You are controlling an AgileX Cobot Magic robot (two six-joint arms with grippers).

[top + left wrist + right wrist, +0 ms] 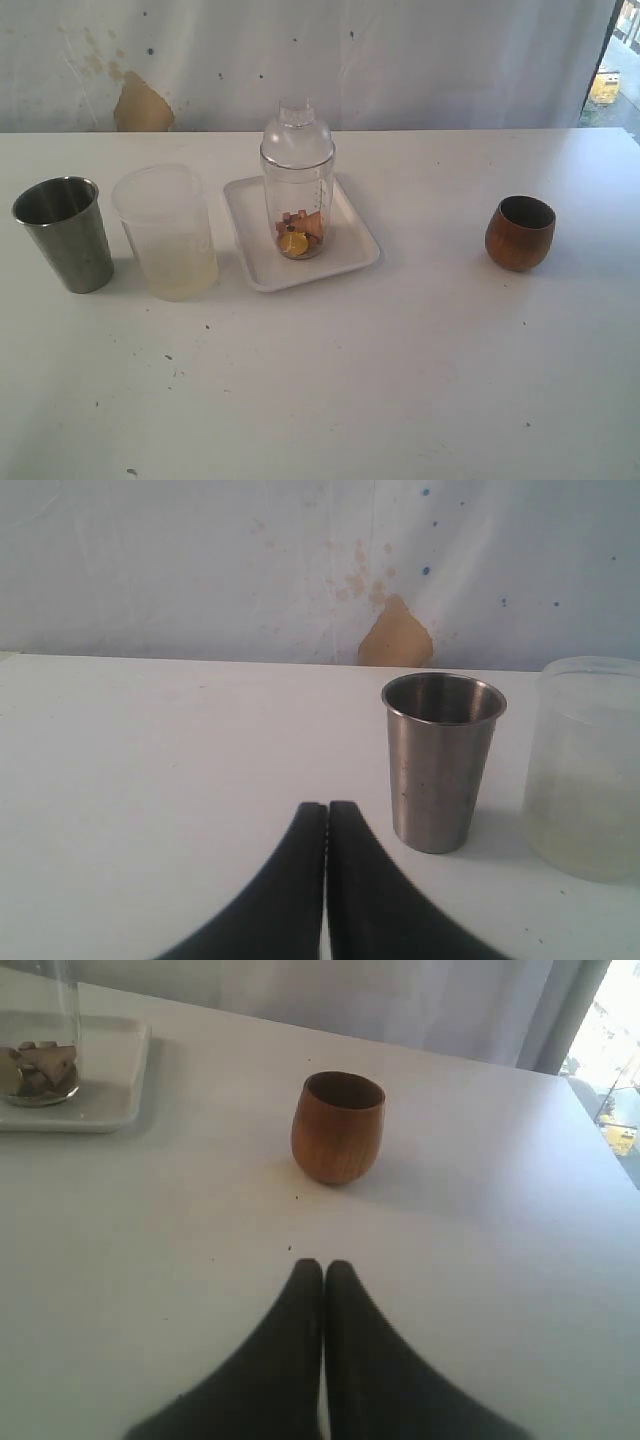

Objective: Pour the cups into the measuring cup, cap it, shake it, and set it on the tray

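The measuring cup stands upright on the white tray. Its long axis is vertical and its mouth end is up, closed by a clear domed lid. The printed scale runs up its right side in the exterior view. Small brown and orange-yellow pieces lie heaped at its bottom. The tray rests flat near the middle of the white table, set slightly askew to the table's edge.

At the far left the steel tumbler stands with its mouth up, wider at the rim than at the base. Just beside it, between tumbler and tray, is a frosted plastic cup (faintly yellowish low down). The wooden cup stands well to the right of the tray, upright, its inside dark.

The left gripper has its two black fingers pressed together with nothing between them; the steel tumbler stands apart, ahead of it. The right gripper is likewise closed and empty, and the wooden cup stands ahead of its tips, not touching. Neither gripper shows in the exterior view.
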